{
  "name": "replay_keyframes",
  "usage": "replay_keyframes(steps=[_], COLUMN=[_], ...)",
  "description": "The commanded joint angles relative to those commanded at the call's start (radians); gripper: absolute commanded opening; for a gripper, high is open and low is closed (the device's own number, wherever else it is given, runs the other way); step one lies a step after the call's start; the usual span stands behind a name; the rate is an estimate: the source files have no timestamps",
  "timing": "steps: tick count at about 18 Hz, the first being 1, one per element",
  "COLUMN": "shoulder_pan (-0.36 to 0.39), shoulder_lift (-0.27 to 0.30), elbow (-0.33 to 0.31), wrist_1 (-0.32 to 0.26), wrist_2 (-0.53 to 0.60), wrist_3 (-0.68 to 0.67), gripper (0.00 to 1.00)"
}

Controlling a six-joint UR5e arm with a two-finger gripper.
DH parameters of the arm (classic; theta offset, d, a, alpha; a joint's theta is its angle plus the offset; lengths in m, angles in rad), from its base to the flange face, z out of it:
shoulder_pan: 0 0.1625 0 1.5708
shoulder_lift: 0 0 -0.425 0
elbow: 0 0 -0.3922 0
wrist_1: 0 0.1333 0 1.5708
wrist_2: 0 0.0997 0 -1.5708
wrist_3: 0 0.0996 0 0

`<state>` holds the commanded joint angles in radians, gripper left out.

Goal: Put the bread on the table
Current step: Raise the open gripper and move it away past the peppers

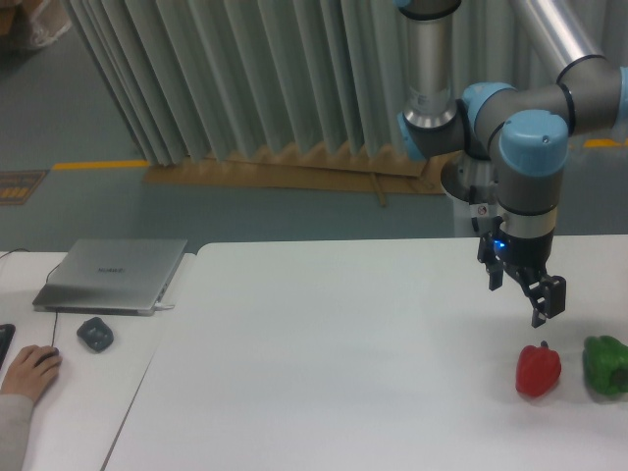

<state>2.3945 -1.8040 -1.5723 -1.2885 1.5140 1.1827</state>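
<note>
Tool hangs above the right side of the tabletop, pointing down, its two fingers set apart with nothing I can see between them — so as I read it, it is open and carrying nothing. It sits just above and a little left of the red pepper; the green pepper lies just beside that one, at the right edge of my view.

I cannot find the bread anywhere on my screen. It may be out of frame to the right or hidden behind the arm, but I cannot tell which.

What worries me from here: with no bread in sight, a descent from this spot would land the fingers on or against the red pepper, and I could end up grabbing or knocking the wrong thing. The two peppers lie close together, so a nudge to one could push the other off the edge of view.

Elsewhere, a smaller desk stands to the left with a closed laptop, a dark mouse-like object and a person's hand on another mouse — all well apart from the arm, and nothing there stands in the way.
</note>
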Motion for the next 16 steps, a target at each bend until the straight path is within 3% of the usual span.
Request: replay_keyframes(steps=[16], shoulder_pan=[0.037], shoulder_lift=[0.008], elbow=[-0.009], wrist_1=[0.002], wrist_2=[-0.003], wrist_3=[0.018], gripper=[1.0])
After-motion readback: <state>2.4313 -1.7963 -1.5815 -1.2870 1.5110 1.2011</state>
